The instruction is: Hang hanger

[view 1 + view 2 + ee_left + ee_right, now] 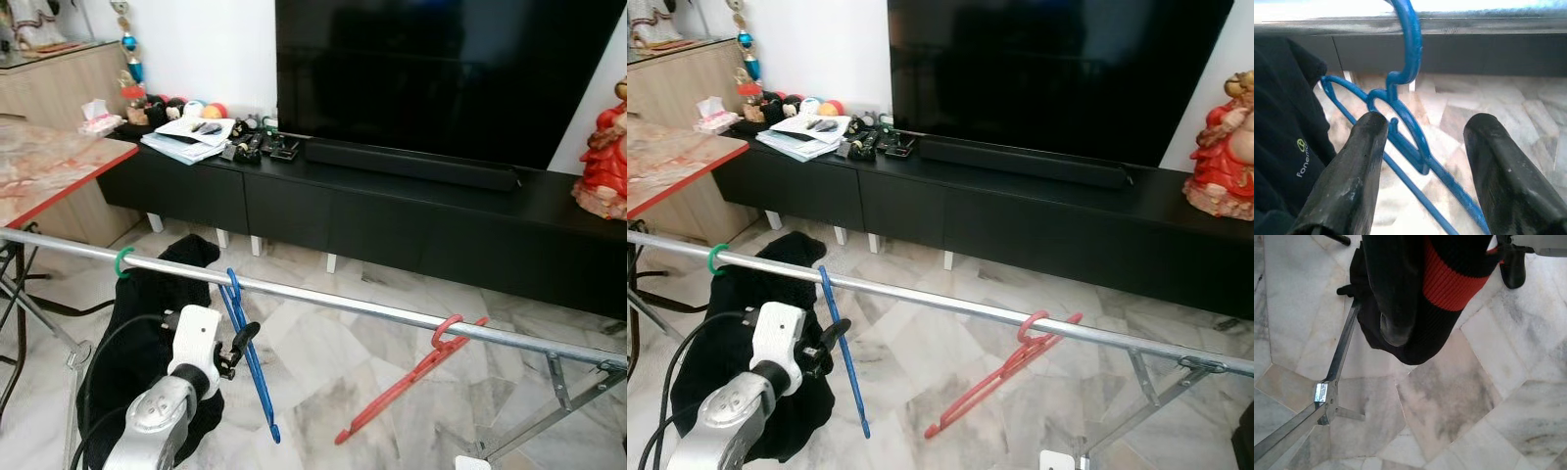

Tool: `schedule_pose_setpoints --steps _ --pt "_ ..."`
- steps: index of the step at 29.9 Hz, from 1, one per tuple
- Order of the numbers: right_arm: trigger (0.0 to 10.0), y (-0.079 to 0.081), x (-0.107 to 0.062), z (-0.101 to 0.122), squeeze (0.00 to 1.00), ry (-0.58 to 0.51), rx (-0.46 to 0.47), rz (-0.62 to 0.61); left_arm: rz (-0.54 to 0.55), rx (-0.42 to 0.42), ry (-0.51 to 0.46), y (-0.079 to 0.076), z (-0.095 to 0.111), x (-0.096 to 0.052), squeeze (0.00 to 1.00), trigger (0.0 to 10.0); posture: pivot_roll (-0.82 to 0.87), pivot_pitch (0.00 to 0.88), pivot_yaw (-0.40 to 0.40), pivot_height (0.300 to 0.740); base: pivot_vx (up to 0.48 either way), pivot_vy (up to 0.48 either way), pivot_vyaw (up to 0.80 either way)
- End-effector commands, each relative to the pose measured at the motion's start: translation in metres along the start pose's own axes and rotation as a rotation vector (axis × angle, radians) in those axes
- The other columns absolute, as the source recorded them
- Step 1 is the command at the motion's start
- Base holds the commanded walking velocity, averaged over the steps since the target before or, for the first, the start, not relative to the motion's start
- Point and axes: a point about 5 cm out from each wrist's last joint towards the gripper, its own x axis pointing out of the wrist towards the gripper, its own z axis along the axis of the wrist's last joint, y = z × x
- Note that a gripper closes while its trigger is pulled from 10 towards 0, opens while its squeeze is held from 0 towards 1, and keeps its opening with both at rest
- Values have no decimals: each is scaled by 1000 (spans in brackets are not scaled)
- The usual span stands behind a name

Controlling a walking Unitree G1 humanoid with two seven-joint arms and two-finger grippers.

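The slim blue plastic hanger [250, 357] already hooks over the long silver metal rail [392, 311], so the hanging looks done. My left tool [1422, 161] is spread, fingers either side of its neck, apparently not pinching; withdrawing remains.

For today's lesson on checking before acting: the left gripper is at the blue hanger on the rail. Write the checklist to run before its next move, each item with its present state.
1. Blue hanger hook over the metal rail: ok.
2. Left gripper fingers open, either side of the hanger's neck: ok.
3. Fingers free of the hanger: cannot tell; one finger looks very close.
4. Black garment on the green hanger apart from the fingers: ok.
5. Red hanger hooked on the rail, well aside: ok.
6. Right gripper state: cannot tell.
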Motion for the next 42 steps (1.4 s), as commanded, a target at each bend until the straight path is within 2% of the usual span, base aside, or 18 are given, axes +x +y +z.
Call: schedule_pose_setpoints --steps 1,2,5,8,10,11,13,18,29,30,31,42 --pt "10000 1 0 -2 0 9 0 4 4 15 36 0 4 6 0 10000 110 0 -7 740 0 0 0" --pt "10000 1 0 -2 0 10 1 4 24 16 80 3 5 11 0 10000 106 0 -4 740 0 0 0" --pt "10000 -2 -1 -4 0 16 4 1 101 -24 108 11 9 20 0 10000 103 0 1 740 0 0 0" --pt "10000 -5 -1 -5 0 19 5 -1 118 -43 132 13 9 26 0 10000 104 0 2 740 0 0 0" --pt "10000 -6 -1 -5 0 21 4 -1 123 -43 156 14 8 29 0 10000 102 0 2 740 0 0 0" --pt "10000 -6 -1 -5 0 23 3 0 151 -35 197 15 3 31 0 10000 102 0 2 740 0 0 0" --pt "10000 -7 -1 -5 0 23 3 1 188 -64 240 17 -1 34 0 10000 101 0 1 740 0 0 0" --pt "10000 -10 -1 -3 0 22 2 -1 212 -91 258 17 -2 39 0 10000 101 0 -5 740 0 0 0" --pt "10000 -6 0 -2 0 22 -2 4 194 -70 242 12 1 43 0 10000 106 0 -7 740 0 0 0" --pt "10000 -5 0 -1 0 23 -5 8 189 -67 241 13 -1 42 0 4549 107 0 -7 740 0 0 0" --pt "10000 -4 0 -1 0 23 -6 10 185 -65 245 13 -2 42 0 0 107 0 -7 740 0 0 0" --pt "10000 1 0 -2 0 26 -12 20 153 -56 236 9 -1 42 0 0 108 0 -7 740 0 0 0"
